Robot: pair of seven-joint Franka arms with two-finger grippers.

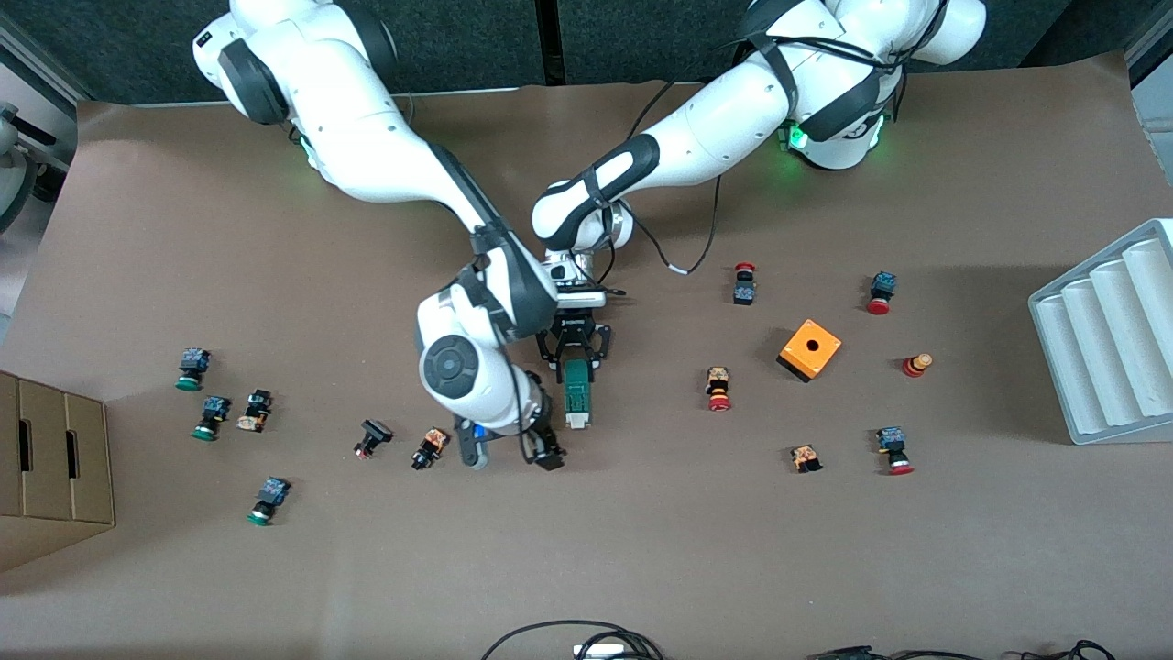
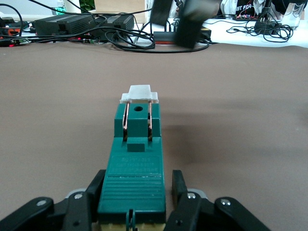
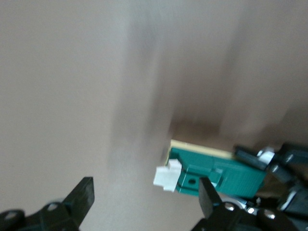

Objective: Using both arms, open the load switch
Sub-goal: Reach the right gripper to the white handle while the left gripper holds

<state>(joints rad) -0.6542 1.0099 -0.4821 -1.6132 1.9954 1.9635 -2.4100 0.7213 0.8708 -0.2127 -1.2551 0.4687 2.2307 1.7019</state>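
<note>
We've got the load switch (image 1: 577,392) flat on the table (image 1: 641,550), mid-table, between the two arms' ends, with its white tab (image 1: 576,421) pointing at 6 o'clock in the front view, toward the camera. The left gripper (image 1: 575,357) has its jaws pinching the dark-green body at the 12 o'clock end; in the left wrist view the fingers (image 2: 179,185) sit against both long sides of the switch (image 2: 135,163), tab (image 2: 139,94) free and unobstructed. The right gripper (image 1: 511,451) hangs just beside the tab end, at about 8 o'clock from it, jaws spread wide and holding nothing; its wrist view shows the tab (image 3: 167,175) lying between its fingers (image 3: 81,196) but not touched. For the next step we'd keep the left clamp firm as the anchor, bring the right jaws square over the tab only, close on the white piece and not the green body, then pull along the switch's long axis. Risk as we judge it: an off-axis tug twists the body out of the left grip.
</note>
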